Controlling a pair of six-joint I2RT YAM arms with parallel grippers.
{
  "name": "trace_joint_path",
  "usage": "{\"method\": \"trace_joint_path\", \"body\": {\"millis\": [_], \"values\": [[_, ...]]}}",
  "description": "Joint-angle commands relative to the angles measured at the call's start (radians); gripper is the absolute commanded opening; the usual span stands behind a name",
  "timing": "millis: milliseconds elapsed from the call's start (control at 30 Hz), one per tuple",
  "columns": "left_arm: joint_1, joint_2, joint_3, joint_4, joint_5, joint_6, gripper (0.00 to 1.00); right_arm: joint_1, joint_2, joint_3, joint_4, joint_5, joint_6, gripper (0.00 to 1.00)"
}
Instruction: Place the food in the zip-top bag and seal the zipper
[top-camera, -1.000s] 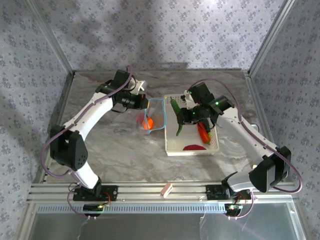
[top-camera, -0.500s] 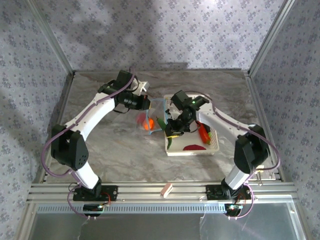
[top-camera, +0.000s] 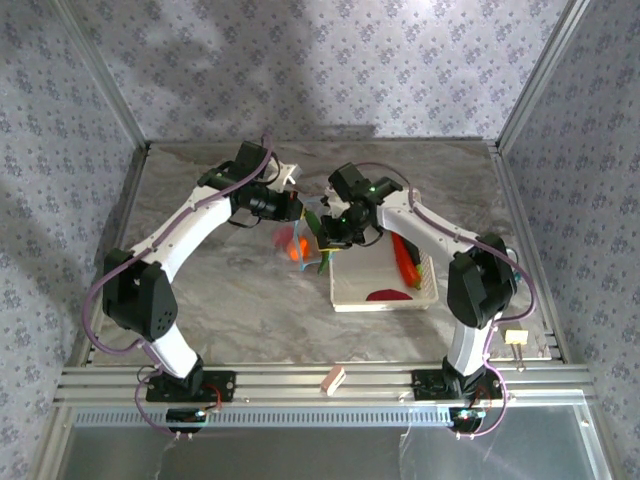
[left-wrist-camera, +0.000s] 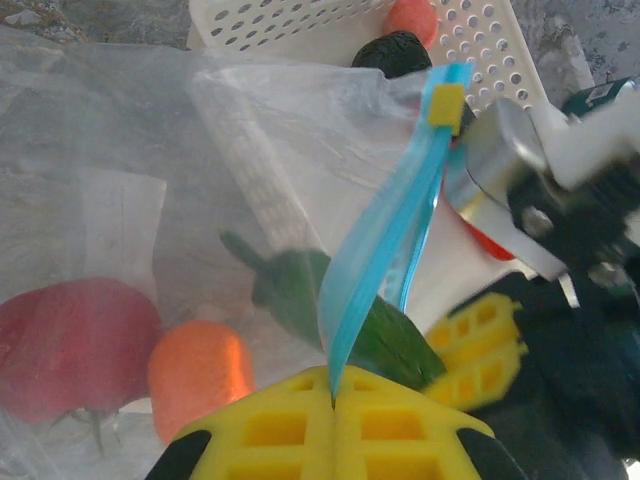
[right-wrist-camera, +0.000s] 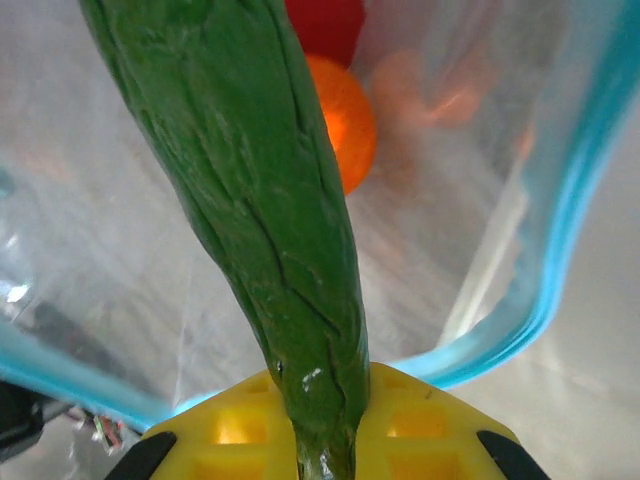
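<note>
My left gripper (left-wrist-camera: 335, 388) is shut on the light-blue zipper (left-wrist-camera: 390, 230) and holds the mouth of the zip-top bag (left-wrist-camera: 150, 180) open and raised. A red tomato (left-wrist-camera: 70, 340) and an orange (left-wrist-camera: 195, 365) lie inside the bag. The right gripper (right-wrist-camera: 325, 405) is shut on the tip of a long green vegetable (right-wrist-camera: 270, 200), whose stem end points down through the blue-rimmed mouth (right-wrist-camera: 560, 250) toward the orange (right-wrist-camera: 345, 120). From above, both grippers meet at the bag (top-camera: 298, 242), left gripper (top-camera: 290, 208) and right gripper (top-camera: 330, 232).
A white perforated basket (top-camera: 350, 290) stands right of the bag and touches it. It holds a red chili (top-camera: 408, 268) and a dark red slice (top-camera: 390, 294). A dark vegetable (left-wrist-camera: 392, 50) also lies in the basket. A small block (top-camera: 333, 378) rests on the front rail.
The right arm has carried the green vegetable left, out of the basket and into the bag's mouth. The left gripper has kept its hold on the zipper.
</note>
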Motion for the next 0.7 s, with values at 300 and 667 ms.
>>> {"method": "trace_joint_path", "body": {"millis": [300,667], "values": [[-0.008,-0.026,0.013,0.007,0.078,0.003,0.00,0.013,0.068,0.068,0.171,0.191,0.121,0.09],[-0.006,-0.026,0.036,-0.002,0.091,0.002,0.00,0.036,0.133,0.140,0.175,0.199,0.129,0.30]]}}
